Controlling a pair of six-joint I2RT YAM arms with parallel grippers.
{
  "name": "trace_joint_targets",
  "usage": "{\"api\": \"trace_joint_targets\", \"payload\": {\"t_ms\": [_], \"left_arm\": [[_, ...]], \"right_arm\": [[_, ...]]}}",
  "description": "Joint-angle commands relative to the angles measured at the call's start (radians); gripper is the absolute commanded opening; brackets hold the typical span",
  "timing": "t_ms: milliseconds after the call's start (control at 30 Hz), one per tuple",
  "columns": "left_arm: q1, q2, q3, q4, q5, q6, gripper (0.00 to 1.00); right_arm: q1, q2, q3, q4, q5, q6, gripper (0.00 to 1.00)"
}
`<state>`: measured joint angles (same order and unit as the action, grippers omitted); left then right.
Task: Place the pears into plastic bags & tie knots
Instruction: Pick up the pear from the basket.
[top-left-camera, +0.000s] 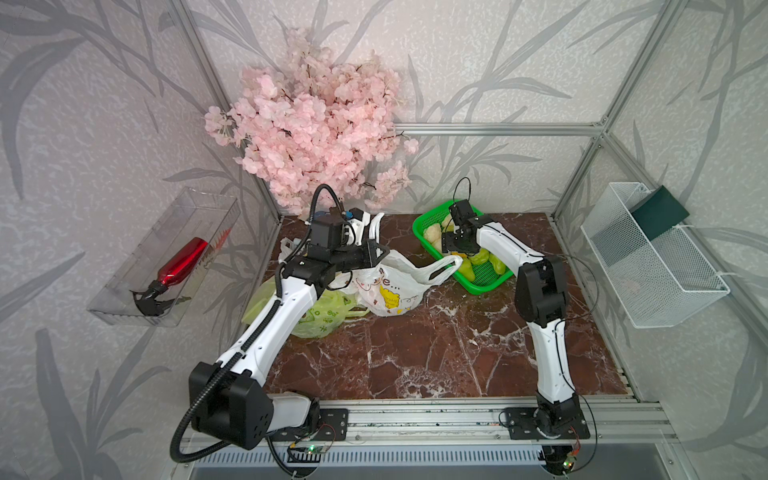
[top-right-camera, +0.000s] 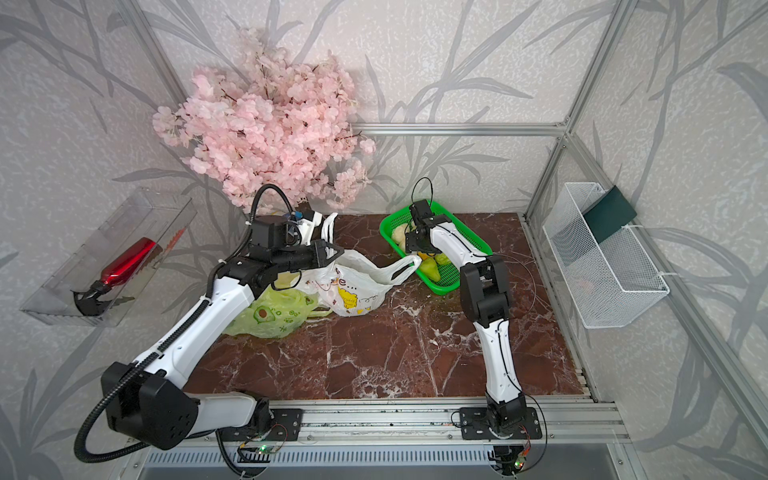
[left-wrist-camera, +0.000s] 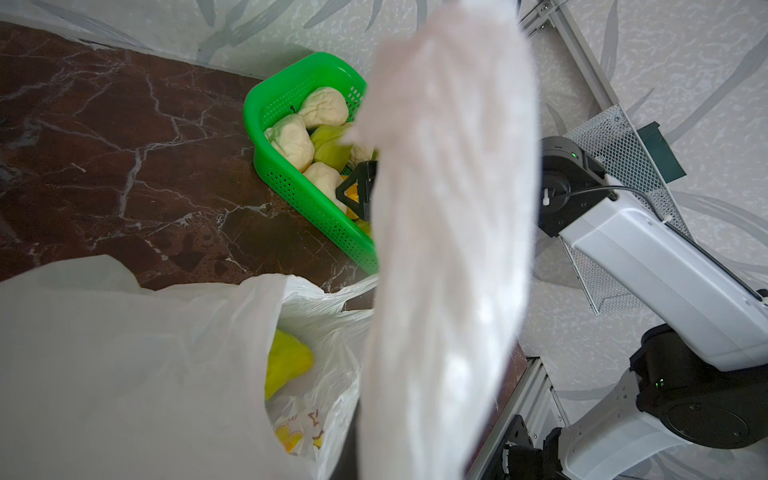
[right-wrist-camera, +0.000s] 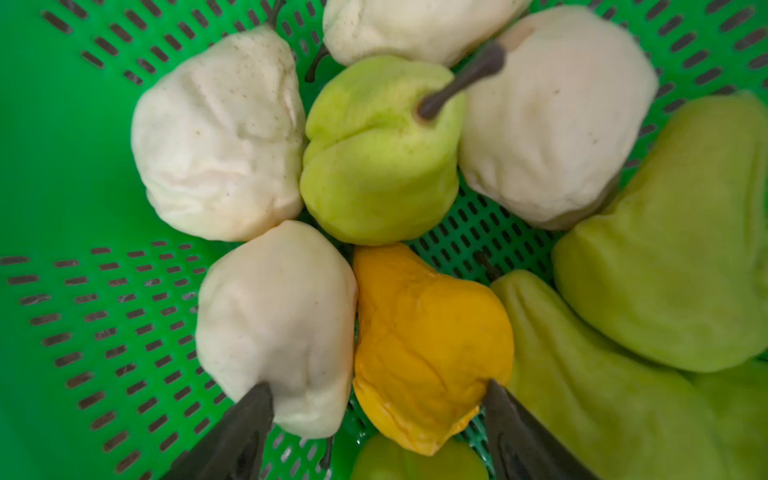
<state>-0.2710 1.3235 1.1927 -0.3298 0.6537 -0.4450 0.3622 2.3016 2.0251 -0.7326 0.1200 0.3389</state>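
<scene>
Over the green perforated plastic basket (right-wrist-camera: 62, 166) at the back of the dark red marble-patterned tabletop (top-left-camera: 415, 353), the right gripper (right-wrist-camera: 376, 386) hangs with its jaws spread wide and nothing held. One fingertip sits at the edge of a wrinkled yellow pear (right-wrist-camera: 428, 345); the other overlaps a cream-white pear (right-wrist-camera: 278, 328) pressed against it. More pears, cream and green, crowd the basket around them.

The left gripper (top-left-camera: 380, 251) is closed on the rim of a white plastic carrier bag (top-left-camera: 395, 291) with yellow cartoon prints and lifts that side. The left wrist view shows the mouth gaping, with one yellow-green pear (left-wrist-camera: 286, 361) already inside. A translucent yellow-green bag (top-left-camera: 320, 316) with avocado prints lies just beside it, partly under the left arm.

The likeliest fault is a bad pick: as the jaws stand, closing could pinch the two touching pears together, or catch the yellow one off-centre so that it squirts out. The bag's loose handle (top-left-camera: 449, 264) reaches to the basket rim beside the right wrist, so a lift could snag it and pull the mouth awry. Held by one side only, the thin mouth may also sag shut.
</scene>
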Motion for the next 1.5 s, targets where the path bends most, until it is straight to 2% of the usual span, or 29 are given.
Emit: {"api": "trace_joint_targets", "payload": {"t_ms": [0, 67, 167, 367, 500, 633, 800, 933, 1000, 1100, 1233, 1367, 1467], "left_arm": [[-0.003, -0.018, 0.001, 0.005, 0.022, 0.024, 0.00], [-0.002, -0.019, 0.002, 0.005, 0.025, 0.023, 0.00], [-0.002, -0.027, 0.003, -0.004, 0.027, 0.034, 0.00], [-0.002, -0.039, -0.001, -0.024, 0.023, 0.056, 0.00], [-0.002, -0.035, -0.010, -0.006, 0.026, 0.051, 0.00], [-0.005, -0.021, -0.010, 0.005, 0.033, 0.047, 0.00], [-0.010, -0.020, -0.006, 0.001, 0.032, 0.051, 0.00], [-0.010, -0.027, -0.002, -0.012, 0.030, 0.060, 0.00], [-0.010, -0.030, -0.004, -0.016, 0.031, 0.065, 0.00], [-0.011, -0.026, -0.001, -0.018, 0.033, 0.065, 0.00], [-0.011, -0.030, 0.001, -0.024, 0.033, 0.073, 0.00], [-0.011, -0.019, 0.006, -0.028, 0.034, 0.084, 0.00], [-0.011, -0.010, 0.029, -0.065, 0.038, 0.114, 0.00]], "right_arm": [[0.001, 0.091, 0.027, -0.104, 0.074, -0.008, 0.80], [0.002, 0.115, 0.063, -0.126, 0.072, -0.015, 0.76], [0.001, 0.080, 0.075, -0.161, 0.067, -0.020, 0.76], [-0.028, -0.157, -0.123, -0.056, 0.082, -0.031, 0.79], [-0.065, -0.232, -0.271, 0.037, 0.097, -0.036, 0.80], [-0.091, -0.180, -0.252, 0.030, 0.089, -0.035, 0.80], [-0.103, -0.056, -0.152, 0.027, 0.090, -0.050, 0.80], [-0.120, 0.060, -0.044, -0.094, 0.087, -0.039, 0.80], [-0.120, 0.059, -0.078, -0.069, 0.087, -0.038, 0.76], [-0.115, -0.016, -0.157, -0.011, 0.096, -0.037, 0.65], [-0.092, -0.202, -0.276, 0.066, 0.071, -0.056, 0.51], [-0.035, -0.374, -0.372, 0.111, 0.003, -0.093, 0.47], [0.039, -0.476, -0.418, 0.094, 0.015, -0.115, 0.46]]}}
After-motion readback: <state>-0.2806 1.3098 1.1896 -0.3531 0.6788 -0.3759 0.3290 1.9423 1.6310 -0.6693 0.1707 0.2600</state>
